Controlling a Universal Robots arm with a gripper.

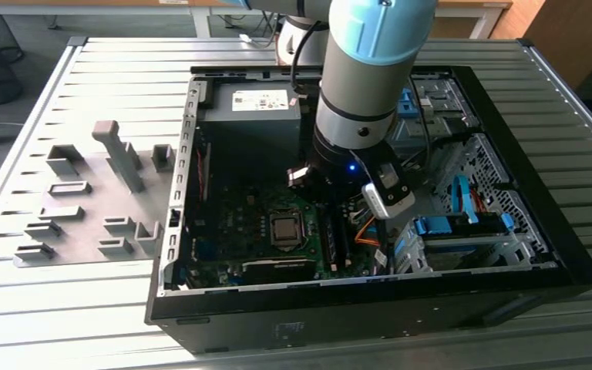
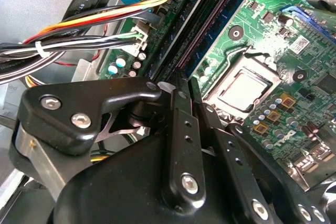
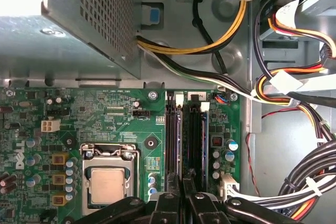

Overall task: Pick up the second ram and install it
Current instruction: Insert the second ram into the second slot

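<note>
The second ram, a thin dark-chipped blue-green stick (image 3: 192, 150), stands edge-on in the black memory slot (image 3: 173, 145) beside the silver processor socket (image 3: 107, 182). The fingers (image 3: 184, 195) look nearly together, clamped on its end. Any tilt could jam it against the slot's white latches (image 3: 205, 106).

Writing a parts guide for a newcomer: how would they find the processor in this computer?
In the open black computer case, find the green motherboard on its floor. Beside the long black memory slots sits a square silver-topped processor in a metal frame, the board's only bare shiny square.
</note>
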